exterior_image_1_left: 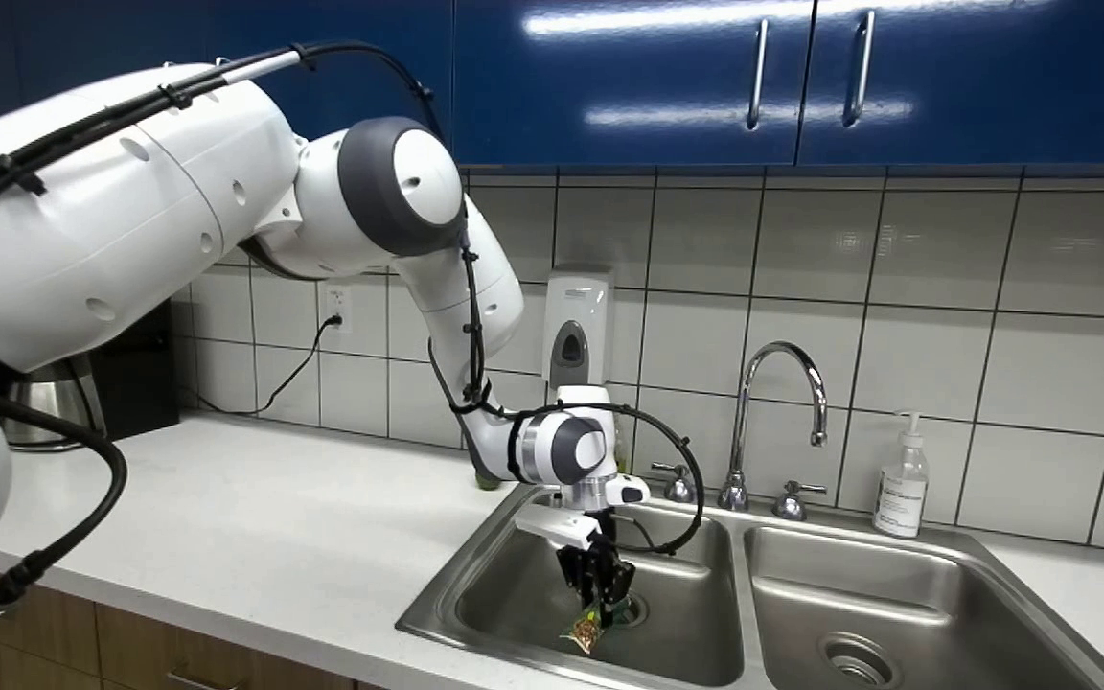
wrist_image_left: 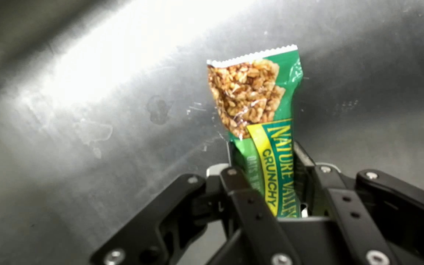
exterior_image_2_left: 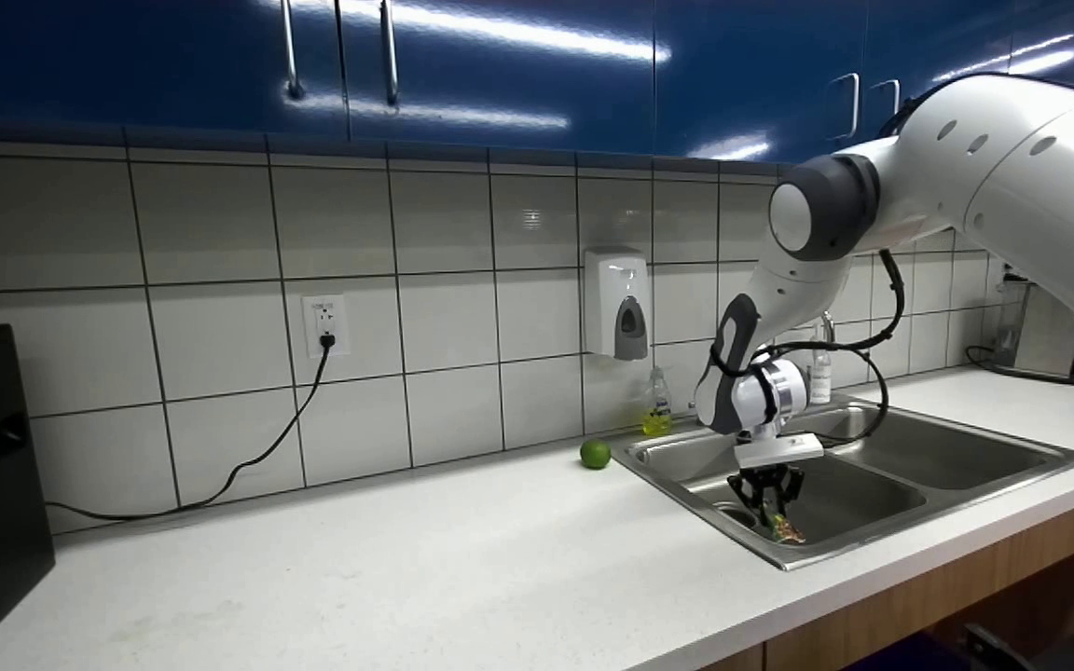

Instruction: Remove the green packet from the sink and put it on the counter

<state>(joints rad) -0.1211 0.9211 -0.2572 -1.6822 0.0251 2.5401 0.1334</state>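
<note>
Arm [exterior_image_1_left: 178, 182]: arched way up, then angling down
Wrist [exterior_image_1_left: 571, 450]: low, kinda bent over
Gripper [wrist_image_left: 265, 158]: pointing down between front and back edges of the counter [exterior_image_2_left: 406, 578], clamped, from where I'm standing

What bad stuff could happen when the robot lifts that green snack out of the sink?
The gripper pinches the green packet from both sides, but one end sticks out past its grip, so the shiny wrapper might twist or slip loose. The packet is down inside the sink, so it could bump the side coming up. And a round green ball sits on the counter near the sink's corner; a nudge might make it roll.
</note>
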